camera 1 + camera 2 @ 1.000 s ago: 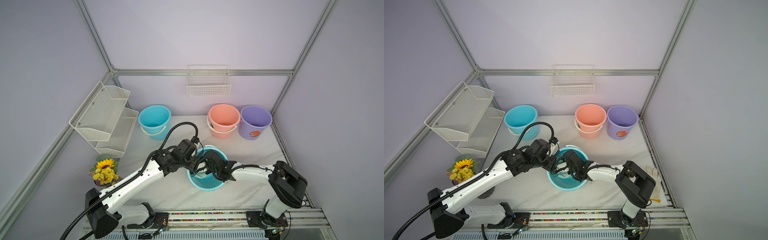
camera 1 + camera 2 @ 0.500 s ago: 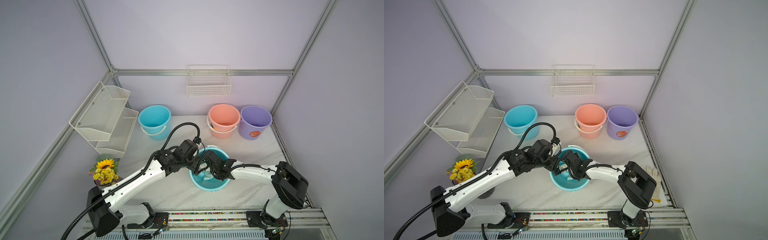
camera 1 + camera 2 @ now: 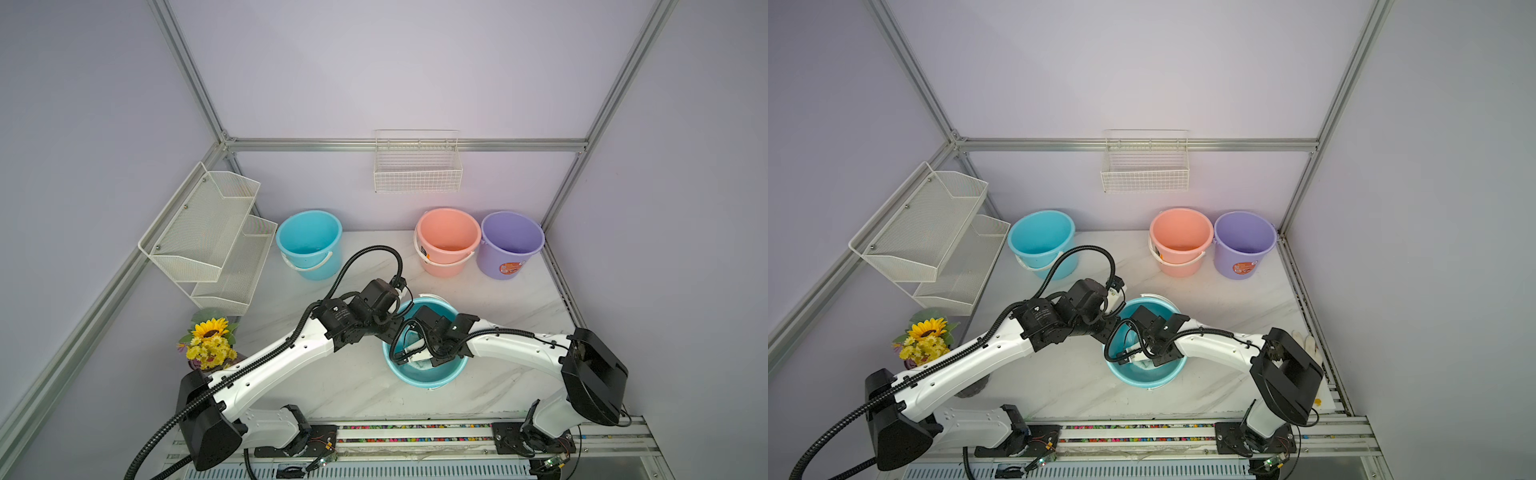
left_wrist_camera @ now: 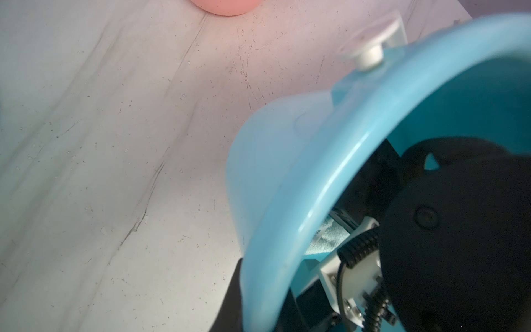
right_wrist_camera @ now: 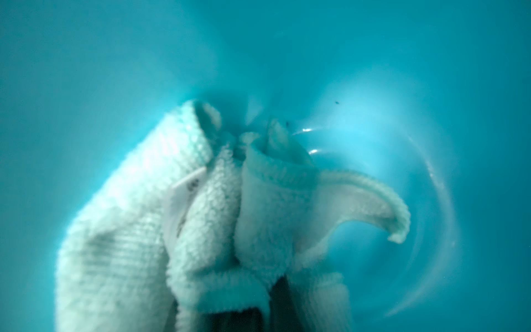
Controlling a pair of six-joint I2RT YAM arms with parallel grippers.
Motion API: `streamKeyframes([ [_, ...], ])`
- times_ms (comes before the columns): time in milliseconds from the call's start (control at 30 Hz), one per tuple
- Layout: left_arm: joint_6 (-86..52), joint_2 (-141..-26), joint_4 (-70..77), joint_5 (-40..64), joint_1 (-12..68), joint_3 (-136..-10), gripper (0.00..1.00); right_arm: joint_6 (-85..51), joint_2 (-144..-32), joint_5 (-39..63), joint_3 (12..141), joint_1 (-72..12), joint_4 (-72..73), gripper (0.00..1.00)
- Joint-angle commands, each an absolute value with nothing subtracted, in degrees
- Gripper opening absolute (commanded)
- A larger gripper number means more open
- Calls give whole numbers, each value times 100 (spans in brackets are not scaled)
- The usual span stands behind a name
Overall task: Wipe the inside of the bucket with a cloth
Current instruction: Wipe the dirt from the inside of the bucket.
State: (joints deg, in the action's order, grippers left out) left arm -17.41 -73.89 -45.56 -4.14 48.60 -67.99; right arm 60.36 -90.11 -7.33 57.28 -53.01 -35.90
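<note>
Marble tabletop [image 3: 511, 303], teal bucket [image 3: 430, 376] up front: left gripper [image 3: 390, 330] clamped on its rim, right gripper [image 5: 267, 310] pinching the mint terry cloth [image 5: 201, 230] deep inside. Mid-wipe, I judge; next I'd sweep round the wall.

A white, grey-veined marble-look tabletop [image 3: 511, 307] carries four buckets. Along its back edge stand a sky-blue plastic bucket [image 3: 309, 245] at the left, and a salmon-pink plastic bucket [image 3: 448, 243] touching a lilac plastic bucket [image 3: 510, 247] at the right. A teal plastic bucket [image 3: 434, 376] sits near the front. A white work glove [image 3: 1310, 347] lies at the right edge.
</note>
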Motion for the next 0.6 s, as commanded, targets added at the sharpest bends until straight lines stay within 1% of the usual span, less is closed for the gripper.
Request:
streamKeyframes([
  [0, -1790, -7381, -3845, -53, 5054, -6974, 0, 5850, -8871, 448, 5492, -5337, -2774, 0],
  [167, -1785, -7378, -3770, 11, 5062, -6961, 0, 5708, -8894, 722, 5214, -5347, -1076, 0],
  [267, -1798, -7402, -3736, 44, 5062, -6966, 0, 5759, -8970, 671, 5116, -5353, -186, 0],
  [400, -1836, -7418, -3736, 70, 5071, -6961, 0, 6084, -9148, 28, 5123, -5422, 660, 0],
  [567, -1847, -7410, -3729, 70, 5080, -6917, 0, 6919, -9456, -886, 5112, -5536, 1595, 0],
])
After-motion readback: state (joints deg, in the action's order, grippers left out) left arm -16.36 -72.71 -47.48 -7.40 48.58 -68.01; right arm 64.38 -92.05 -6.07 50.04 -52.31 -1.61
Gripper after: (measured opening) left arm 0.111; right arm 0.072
